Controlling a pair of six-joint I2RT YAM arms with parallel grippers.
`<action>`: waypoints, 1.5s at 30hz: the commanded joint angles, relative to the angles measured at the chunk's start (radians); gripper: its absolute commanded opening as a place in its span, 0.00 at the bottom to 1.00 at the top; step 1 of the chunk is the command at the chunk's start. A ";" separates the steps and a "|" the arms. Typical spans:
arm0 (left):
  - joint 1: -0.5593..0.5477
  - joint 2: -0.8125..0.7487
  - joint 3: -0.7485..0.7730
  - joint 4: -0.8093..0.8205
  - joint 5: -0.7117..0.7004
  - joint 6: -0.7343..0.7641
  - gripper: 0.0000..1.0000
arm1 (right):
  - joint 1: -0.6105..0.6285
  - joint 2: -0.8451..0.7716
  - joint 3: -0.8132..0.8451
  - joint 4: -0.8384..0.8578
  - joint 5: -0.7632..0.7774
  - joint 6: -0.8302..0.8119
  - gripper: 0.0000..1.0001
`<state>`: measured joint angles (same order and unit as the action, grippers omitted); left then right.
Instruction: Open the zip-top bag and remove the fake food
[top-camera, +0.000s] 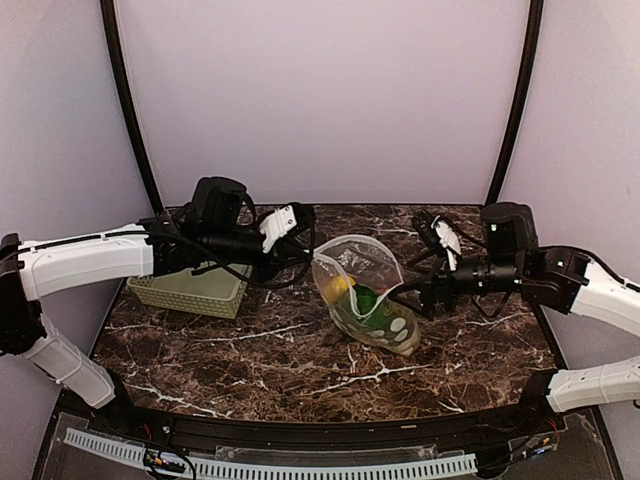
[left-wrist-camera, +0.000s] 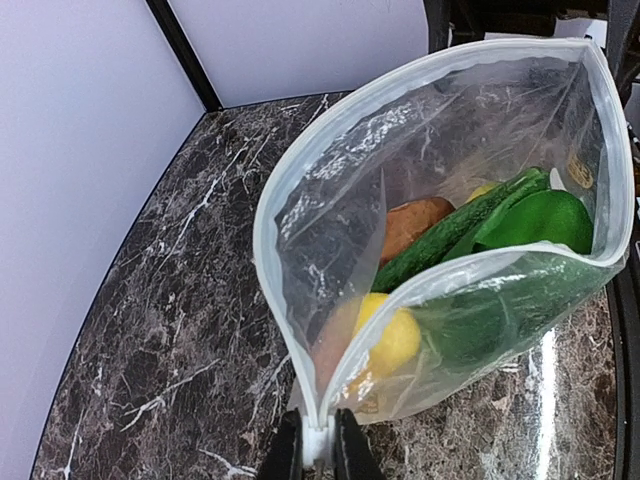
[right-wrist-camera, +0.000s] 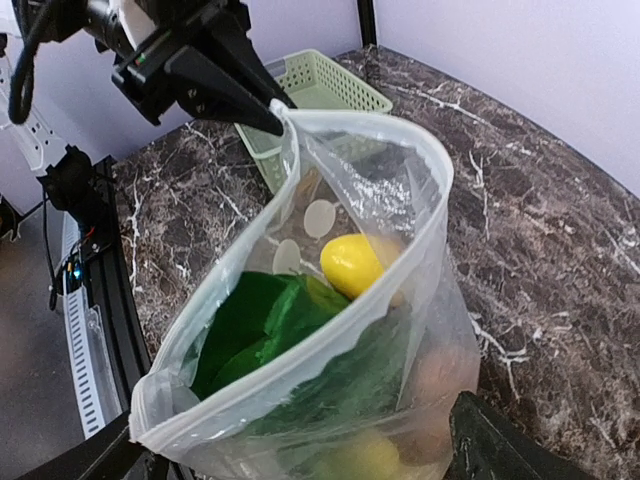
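The zip-top bag (top-camera: 365, 290) stands in the middle of the table with its mouth pulled wide open. My left gripper (top-camera: 312, 262) is shut on the end of its zip strip (left-wrist-camera: 318, 445). It also shows in the right wrist view (right-wrist-camera: 270, 118). Inside lies the fake food: a yellow lemon (left-wrist-camera: 390, 335), green pieces (left-wrist-camera: 530, 220) and an orange-brown piece (left-wrist-camera: 410, 225). The lemon (right-wrist-camera: 352, 263) and green pieces (right-wrist-camera: 270, 320) show through the mouth in the right wrist view. My right gripper (top-camera: 405, 290) is open, its fingers (right-wrist-camera: 510, 445) spread on either side of the bag's right end.
A pale green slotted basket (top-camera: 190, 288) stands at the back left, under my left arm, and shows in the right wrist view (right-wrist-camera: 320, 95). The dark marble table (top-camera: 250, 360) ends in a rail along the near edge. Black poles rise at the back corners.
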<state>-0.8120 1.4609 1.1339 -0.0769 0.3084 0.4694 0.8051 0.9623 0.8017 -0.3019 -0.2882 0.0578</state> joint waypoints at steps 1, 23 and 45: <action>-0.011 -0.051 -0.018 -0.003 0.029 0.028 0.03 | 0.008 0.011 0.146 -0.113 0.030 0.015 0.95; -0.026 -0.090 -0.034 0.009 -0.086 0.043 0.01 | 0.028 0.011 0.107 -0.269 -0.101 0.036 0.99; -0.027 -0.119 -0.035 0.002 -0.011 0.068 0.01 | 0.055 0.261 0.554 -0.479 0.199 -0.051 0.75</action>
<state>-0.8417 1.3888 1.1061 -0.0765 0.2615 0.5358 0.8928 1.1122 1.2919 -0.7113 -0.1822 0.0658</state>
